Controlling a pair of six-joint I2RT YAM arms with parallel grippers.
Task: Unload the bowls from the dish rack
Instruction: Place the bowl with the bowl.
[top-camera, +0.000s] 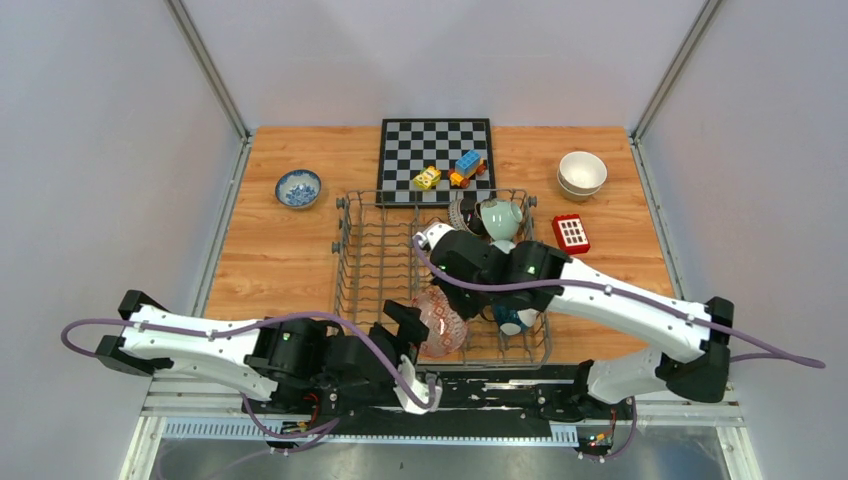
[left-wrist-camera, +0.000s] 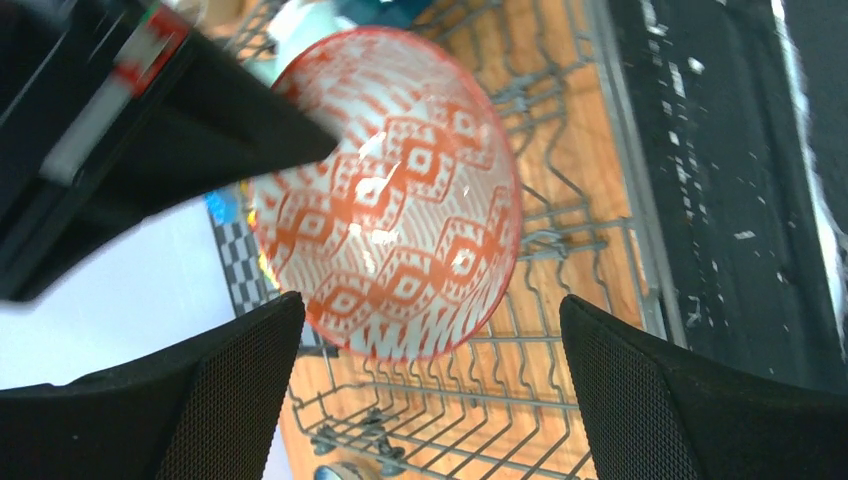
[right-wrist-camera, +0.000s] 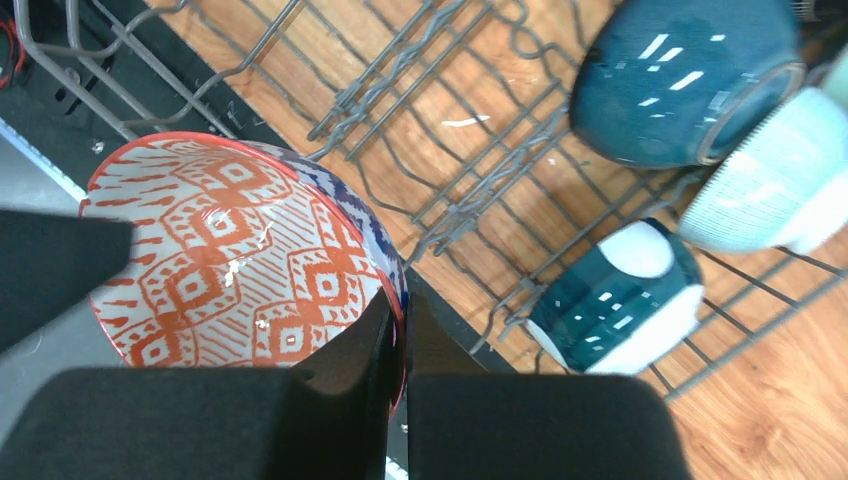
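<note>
From the wrist, right tool (right-wrist-camera: 398, 330) visibly pinches orange bowl (right-wrist-camera: 220, 260); left tool (left-wrist-camera: 430, 312) released.

Robot test cell in a lab. You see a wooden table (top-camera: 280, 262) enclosed by plain grey panels (top-camera: 100, 150) on metal posts (top-camera: 210, 70), two robot arms (top-camera: 625, 300) bolted to a rail (top-camera: 190, 408) at its near edge, and mixed props: chessboard (top-camera: 437, 148), toy blocks (top-camera: 467, 165), dish rack (top-camera: 343, 262).

Left end effector (left-wrist-camera: 430, 318) spread wide; right end effector (right-wrist-camera: 398, 312) pinched closed.
</note>
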